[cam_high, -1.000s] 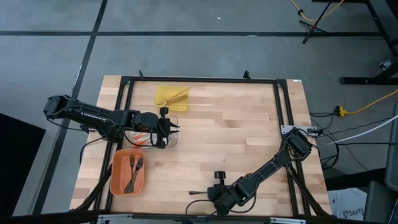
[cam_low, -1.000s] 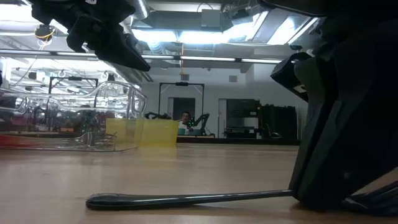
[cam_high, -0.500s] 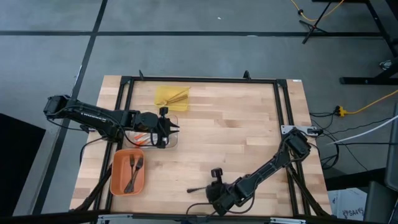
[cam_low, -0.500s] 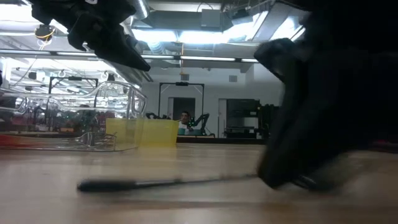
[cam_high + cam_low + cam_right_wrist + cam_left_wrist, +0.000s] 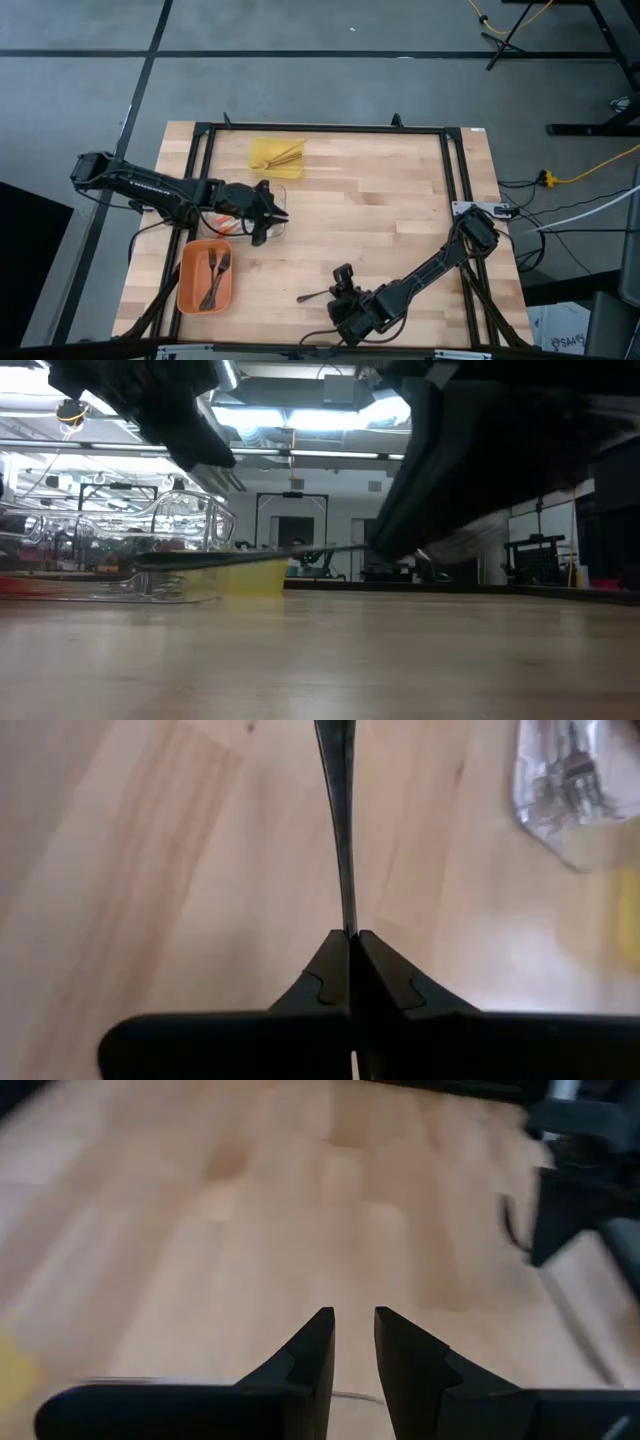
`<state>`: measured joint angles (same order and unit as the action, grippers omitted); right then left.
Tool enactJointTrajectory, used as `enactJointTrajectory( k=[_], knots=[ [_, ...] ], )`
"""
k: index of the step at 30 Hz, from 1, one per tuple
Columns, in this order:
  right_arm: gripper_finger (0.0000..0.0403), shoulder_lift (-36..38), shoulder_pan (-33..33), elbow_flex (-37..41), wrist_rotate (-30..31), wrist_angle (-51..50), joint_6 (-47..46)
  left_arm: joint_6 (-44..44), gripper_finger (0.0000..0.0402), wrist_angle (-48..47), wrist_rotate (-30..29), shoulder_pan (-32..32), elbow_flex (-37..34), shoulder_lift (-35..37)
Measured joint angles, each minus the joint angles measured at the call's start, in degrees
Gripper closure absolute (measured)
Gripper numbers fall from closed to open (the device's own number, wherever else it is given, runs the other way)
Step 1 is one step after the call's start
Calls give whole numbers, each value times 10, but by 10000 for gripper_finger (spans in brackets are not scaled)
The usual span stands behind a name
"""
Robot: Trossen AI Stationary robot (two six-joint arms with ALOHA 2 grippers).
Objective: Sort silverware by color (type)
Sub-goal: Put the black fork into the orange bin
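My right gripper (image 5: 340, 293) is near the table's front edge, at its middle, shut on a thin dark utensil (image 5: 315, 296). In the low view the utensil (image 5: 260, 554) hangs about level above the wood. My left gripper (image 5: 272, 216) hovers at the left over the clear tray (image 5: 228, 224) of silver pieces with orange tips. Its fingers (image 5: 352, 1320) stand a little apart with nothing between them. Two dark forks (image 5: 215, 275) lie in the orange tray (image 5: 190, 290). The yellow tray (image 5: 275, 157) holds tan pieces. My right gripper pinches the dark utensil's narrow neck (image 5: 347, 920) between its two fingertips; what lies behind the tips is hidden by them. The fingers slant down from the table's right side and lie along the utensil. It sticks straight out from them toward the left, lifted clear.
The clear tray (image 5: 150, 540) and the yellow tray (image 5: 245, 573) stand at the far left, the orange tray at the near left. Bare wood (image 5: 380, 210) fills the middle and right. A black frame (image 5: 455, 180) runs round the table's edges.
My right gripper has risen and rolled its wrist, shifting a little toward the table's left. The dark utensil, which lay flat on the wood, is now lifted clear and hangs about level. My left gripper has rolled in place over the clear tray.
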<state>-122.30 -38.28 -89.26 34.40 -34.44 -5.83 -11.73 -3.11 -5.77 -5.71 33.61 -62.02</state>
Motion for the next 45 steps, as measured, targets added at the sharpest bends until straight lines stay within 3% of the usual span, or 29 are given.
enactJointTrajectory(
  k=[11,31,37,45],
  knots=[
    [403,1,34,-36,16,-22,131,-120,333,1,70,-65,0,0],
    [403,2,118,-65,-53,-17,398,-122,333,1,68,-132,0,0],
    [403,2,154,-65,-16,-15,484,-122,333,1,53,-132,0,0],
    [403,2,188,-65,-15,38,555,-176,333,-23,-27,-132,0,0]
  ],
)
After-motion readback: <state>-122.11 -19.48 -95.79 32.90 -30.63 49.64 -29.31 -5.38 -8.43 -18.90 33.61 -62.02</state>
